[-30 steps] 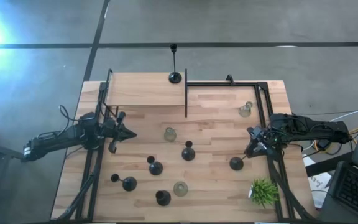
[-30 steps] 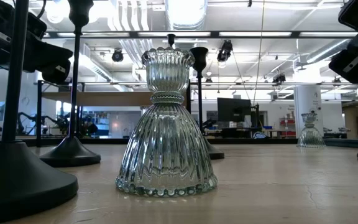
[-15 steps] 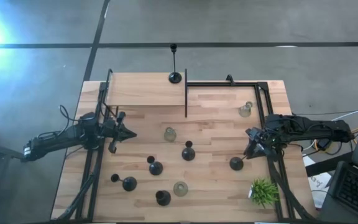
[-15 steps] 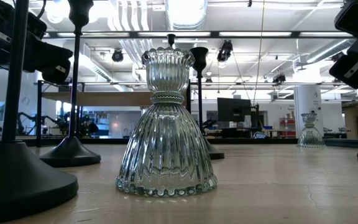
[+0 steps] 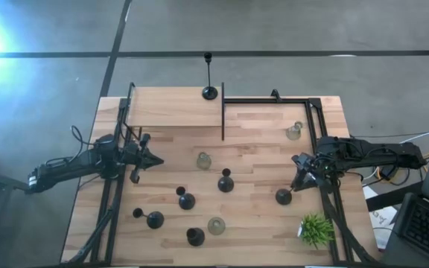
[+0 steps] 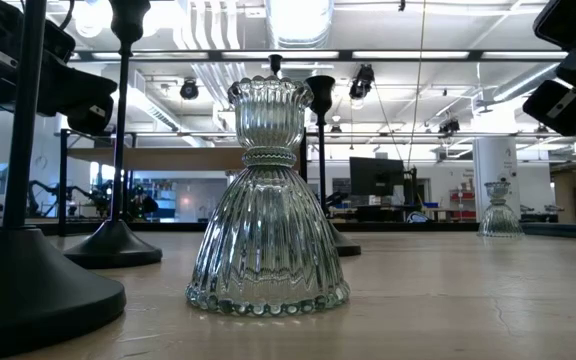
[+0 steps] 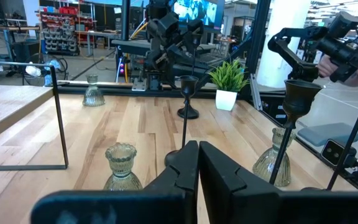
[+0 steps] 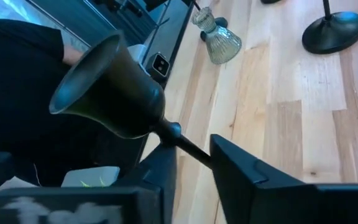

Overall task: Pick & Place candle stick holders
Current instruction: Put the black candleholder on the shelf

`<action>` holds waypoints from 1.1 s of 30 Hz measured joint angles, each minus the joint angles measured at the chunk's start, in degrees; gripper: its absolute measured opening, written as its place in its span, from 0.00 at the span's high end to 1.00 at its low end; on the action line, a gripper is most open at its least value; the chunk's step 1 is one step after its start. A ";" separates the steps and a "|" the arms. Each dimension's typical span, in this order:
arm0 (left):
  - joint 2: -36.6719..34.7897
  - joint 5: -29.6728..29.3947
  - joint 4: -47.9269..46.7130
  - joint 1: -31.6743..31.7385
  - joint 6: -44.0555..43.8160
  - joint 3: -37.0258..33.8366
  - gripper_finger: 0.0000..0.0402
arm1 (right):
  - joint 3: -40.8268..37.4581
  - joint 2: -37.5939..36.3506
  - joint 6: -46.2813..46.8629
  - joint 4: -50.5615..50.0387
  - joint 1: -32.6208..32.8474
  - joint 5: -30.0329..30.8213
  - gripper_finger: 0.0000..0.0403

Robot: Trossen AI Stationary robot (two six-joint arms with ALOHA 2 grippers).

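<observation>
right pincer is narrow around the thin stem of a black candle holder at about 4 o'clock on the counter, fingers either side. left pincer pinched closed, idle at 9 o'clock.

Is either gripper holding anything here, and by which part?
The right gripper has its fingers around the thin stem of a black candle holder, just below the cup, though a firm grip cannot be confirmed. The left gripper is shut and empty.

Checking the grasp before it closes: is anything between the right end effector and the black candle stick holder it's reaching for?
Nothing visible. The right end effector has its fingers either side of the black candle stick holder stem, just below the cup.
</observation>
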 joint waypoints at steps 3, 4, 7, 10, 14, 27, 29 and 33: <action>0.00 0.00 0.00 -0.01 0.01 0.00 0.96 | 0.00 -0.02 0.03 -0.02 0.00 0.73 0.89; 0.00 0.00 0.00 0.00 -0.02 0.01 0.96 | 0.00 -0.11 0.05 -0.12 0.02 1.23 0.93; 0.00 0.00 0.00 -0.01 -0.02 0.01 0.96 | 0.00 -0.09 0.10 0.62 0.00 2.37 0.96; 0.00 -0.01 0.00 0.01 -0.01 0.01 0.96 | 0.00 0.46 0.10 2.28 0.02 3.01 0.97; 0.00 0.00 -0.02 0.01 0.00 0.01 0.96 | -0.02 1.84 -1.03 6.73 0.02 3.17 0.97; 0.00 -0.02 0.00 0.00 -0.01 0.01 0.96 | 5.18 17.09 -9.54 23.45 -0.01 5.12 0.98; 0.00 0.00 0.00 0.02 -0.02 0.01 0.96 | 7.42 20.14 -10.87 23.77 0.00 5.14 0.98; 0.00 0.00 0.00 0.01 -0.02 0.00 0.96 | 12.39 26.03 -13.81 23.81 0.00 5.14 0.98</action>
